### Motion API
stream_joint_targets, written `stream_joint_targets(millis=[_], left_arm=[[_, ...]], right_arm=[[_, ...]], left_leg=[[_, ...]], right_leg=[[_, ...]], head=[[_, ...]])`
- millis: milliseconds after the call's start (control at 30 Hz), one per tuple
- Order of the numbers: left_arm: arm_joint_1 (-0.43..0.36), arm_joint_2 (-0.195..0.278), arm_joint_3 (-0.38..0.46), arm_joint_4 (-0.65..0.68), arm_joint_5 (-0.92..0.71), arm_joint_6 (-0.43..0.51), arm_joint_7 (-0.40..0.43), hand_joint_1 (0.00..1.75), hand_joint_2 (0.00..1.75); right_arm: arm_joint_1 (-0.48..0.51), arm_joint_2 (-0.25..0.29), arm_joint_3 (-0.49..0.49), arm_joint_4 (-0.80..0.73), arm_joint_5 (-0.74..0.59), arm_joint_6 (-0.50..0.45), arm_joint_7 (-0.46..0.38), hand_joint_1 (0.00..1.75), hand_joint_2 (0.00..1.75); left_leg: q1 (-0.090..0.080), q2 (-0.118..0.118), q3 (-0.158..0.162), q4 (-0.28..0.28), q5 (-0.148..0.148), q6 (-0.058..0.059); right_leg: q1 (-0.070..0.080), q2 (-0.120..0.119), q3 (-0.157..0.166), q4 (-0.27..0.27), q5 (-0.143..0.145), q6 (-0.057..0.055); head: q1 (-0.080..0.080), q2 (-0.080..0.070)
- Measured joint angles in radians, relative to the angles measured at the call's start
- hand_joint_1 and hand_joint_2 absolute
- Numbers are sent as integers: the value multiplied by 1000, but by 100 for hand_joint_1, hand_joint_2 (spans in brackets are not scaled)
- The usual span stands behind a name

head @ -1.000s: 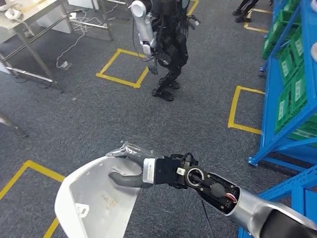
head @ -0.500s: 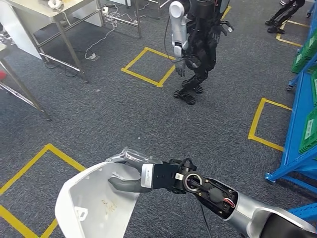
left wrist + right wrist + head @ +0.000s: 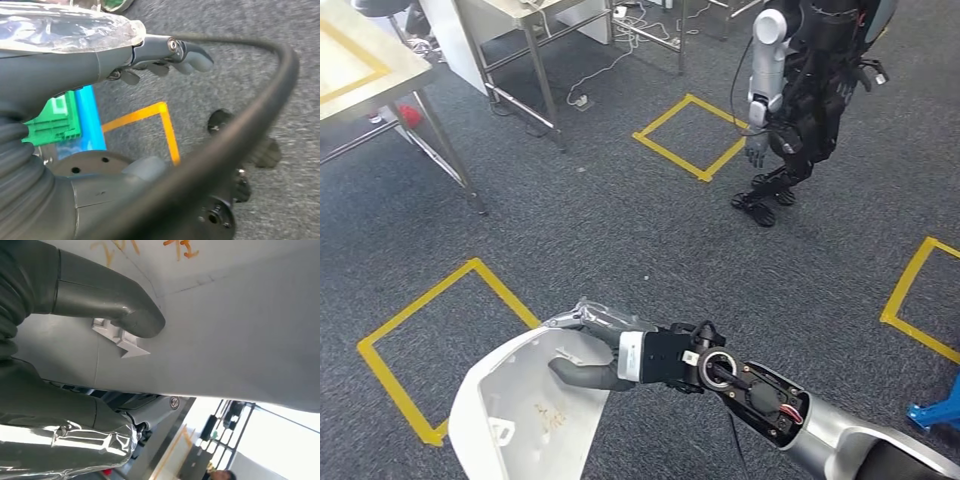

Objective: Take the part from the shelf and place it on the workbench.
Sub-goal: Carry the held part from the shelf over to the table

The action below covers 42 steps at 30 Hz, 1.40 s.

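The part [image 3: 524, 410] is a large white curved shell with orange writing inside, low in the head view. My right hand [image 3: 595, 350] grips its upper rim, with the thumb pressed on the inner face and the fingers behind the edge. The right wrist view shows the thumb [image 3: 113, 305] lying on the part's white surface [image 3: 234, 340] beside a small moulded clip. A pale-topped workbench [image 3: 354, 60] with yellow tape stands at the far left. My left hand [image 3: 113, 60] hangs over the carpet with its fingers [image 3: 188, 56] stretched out and nothing in it.
Another humanoid robot [image 3: 803, 90] stands ahead on the right. Metal table legs [image 3: 539, 80] and loose cables [image 3: 599, 85] are at the back. Yellow taped squares [image 3: 433, 340] mark the grey carpet. A blue shelf foot [image 3: 935, 412] juts in at the right edge.
The whole picture has shifted right, so the camera turned left: the blue shelves left the frame and the workbench came in at upper left. My right hand still holds the part.
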Motion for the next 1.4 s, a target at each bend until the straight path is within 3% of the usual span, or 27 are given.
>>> stream_joint_targets(millis=[67, 133, 200, 233, 300, 367, 400, 467, 533, 567, 633, 667, 700, 733, 767, 833, 900, 967, 1033, 1100, 1167, 1200, 1233, 1267, 1333, 1400], left_arm=[[1, -3, 0, 0, 5, 3, -1, 0, 175], [-2, -6, 0, 0, 8, 3, -2, 0, 175], [-4, -9, 0, 0, 8, 3, -2, 0, 175], [-3, -10, 0, 0, 8, 3, -2, 0, 175], [-2, -11, 0, 0, 8, 3, -3, 0, 175], [-4, -10, 0, 0, 7, 3, -5, 0, 175], [-5, -9, 0, 0, 6, 2, -7, 0, 175], [-5, -8, 0, 0, 6, 1, -10, 0, 175], [-2, -8, 0, 0, 7, 0, -12, 0, 175], [-2, -8, 0, 0, 7, -1, -13, 0, 175], [-3, -9, 0, 0, 7, -4, -14, 0, 175], [-4, -9, 0, 0, 7, -5, -13, 0, 175], [-4, -10, 0, 0, 7, -6, -12, 0, 175], [-4, -11, 0, 0, 7, -7, -11, 0, 175], [-4, -11, 0, 0, 7, -8, -9, 0, 175], [-5, -13, 0, 0, 7, -8, -8, 0, 175], [-6, -13, 0, 0, 6, -8, -8, 0, 175], [-3, -11, 0, 0, 6, -8, -8, 0, 175], [0, -10, -1, 0, 6, -8, -8, 0, 175], [-2, -10, -1, 0, 6, -8, -8, 0, 175], [-4, -12, -1, 0, 6, -8, -8, 0, 175], [-3, -12, -1, 0, 6, -8, -8, 0, 175], [-2, -12, -1, 0, 6, -8, -8, 0, 175], [-2, -12, -1, 0, 6, -8, -8, 0, 175], [-3, -10, -1, 0, 6, -8, -8, 0, 175], [-6, -8, -1, 0, 5, -8, -8, 0, 175]], right_arm=[[-11, 6, 1, 3, -4, 7, -2, 175, 175], [-18, 10, 2, 8, -7, 11, -3, 175, 175], [-19, 11, 3, 14, -8, 12, -3, 175, 175], [-19, 11, 4, 17, -8, 13, -3, 175, 175], [-21, 11, 5, 21, -8, 13, -3, 175, 175], [-24, 12, 5, 23, -8, 13, -3, 175, 175], [-26, 13, 5, 24, -8, 13, -4, 175, 175], [-29, 14, 6, 25, -8, 12, -3, 175, 175], [-30, 15, 7, 26, -9, 11, -2, 175, 175], [-30, 15, 7, 26, -9, 10, -2, 175, 175], [-27, 15, 7, 28, -10, 9, -2, 175, 175], [-24, 15, 7, 30, -11, 9, -1, 175, 175], [-21, 15, 8, 32, -11, 8, -1, 175, 175], [-20, 15, 8, 33, -11, 8, -1, 175, 175], [-19, 15, 8, 33, -11, 7, -1, 175, 175], [-19, 15, 8, 34, -11, 6, -1, 175, 175], [-19, 15, 8, 35, -11, 6, -1, 175, 175], [-19, 15, 9, 35, -11, 5, -1, 175, 175], [-21, 17, 10, 35, -12, 5, -1, 175, 175], [-21, 18, 10, 36, -12, 5, -1, 175, 175], [-20, 18, 11, 36, -12, 4, -1, 175, 175], [-19, 18, 12, 37, -12, 4, -1, 175, 175], [-19, 18, 13, 37, -12, 4, -1, 175, 175], [-20, 18, 14, 37, -12, 4, -1, 175, 175], [-22, 18, 14, 37, -12, 4, -1, 175, 175], [-24, 18, 14, 37, -12, 4, -1, 175, 175]], left_leg=[[-4, 52, -28, 56, -33, -12], [-1, 115, -98, 188, -96, -23], [5, 132, -155, 290, -125, -31], [7, 136, -155, 287, -112, -33], [7, 157, -86, 161, -44, -32], [0, 190, -13, 28, 2, -19], [-4, 198, 2, -2, 8, -10], [-7, 180, 4, -10, 6, 5], [-3, 162, 11, -16, 7, 16], [1, 153, 15, -19, 8, 22], [3, 134, 17, -20, 7, 28], [2, 122, 17, -20, 7, 30], [2, 108, 18, -19, 6, 30], [3, 94, 20, -18, 5, 29], [4, 79, 23, -16, 3, 26], [5, 52, 21, -6, -3, 17], [5, 28, 9, 2, -3, 5], [8, 14, -1, 3, 1, -8], [5, 57, -20, 38, -20, -18], [3, 116, -82, 159, -78, -25], [5, 132, -152, 288, -122, -28], [6, 134, -163, 306, -119, -28], [6, 136, -150, 280, -96, -26], [5, 146, -116, 215, -61, -22], [-5, 192, -39, 70, -9, -6], [-16, 215, -9, 9, 1, 7]], right_leg=[[-5, -29, 7, -12, 5, -10], [-3, -61, 10, -16, 5, -17], [1, -93, 10, -16, 2, -20], [1, -108, 11, -16, 0, -19], [2, -132, 16, -16, -5, -15], [8, -150, 22, -14, -13, -7], [11, -158, 24, -13, -16, -2], [12, -174, 30, -14, -22, 8], [8, -153, 23, 13, -46, 18], [6, -130, 4, 57, -71, 22], [4, -86, -65, 204, -138, 26], [4, -79, -99, 269, -159, 28], [3, -75, -120, 302, -159, 29], [2, -73, -119, 290, -136, 30], [0, -67, -100, 238, -96, 30], [-7, -21, -46, 96, -22, 31], [-11, 14, -15, 25, -6, 27], [-9, -1, -6, 18, -10, 17], [-11, -26, -2, 11, -7, 5], [-9, -55, 1, 7, -7, -4], [-4, -86, 1, 7, -10, -8], [-2, -100, 2, 7, -12, -9], [-1, -113, 4, 7, -14, -10], [1, -124, 7, 7, -16, -9], [7, -144, 13, 7, -23, -4], [12, -162, 18, 6, -30, 3]], head=[[-13, 0], [-28, 0], [-29, 0], [-29, 0], [-29, 0], [-29, 0], [-28, 0], [-24, 0], [-22, 0], [-19, 0], [-13, 0], [-9, 0], [-6, 0], [-4, 0], [-2, 0], [5, 0], [6, 0], [2, 0], [-8, 0], [-21, 0], [-25, 0], [-26, 0], [-26, 0], [-27, 0], [-28, 0], [-26, 0]])
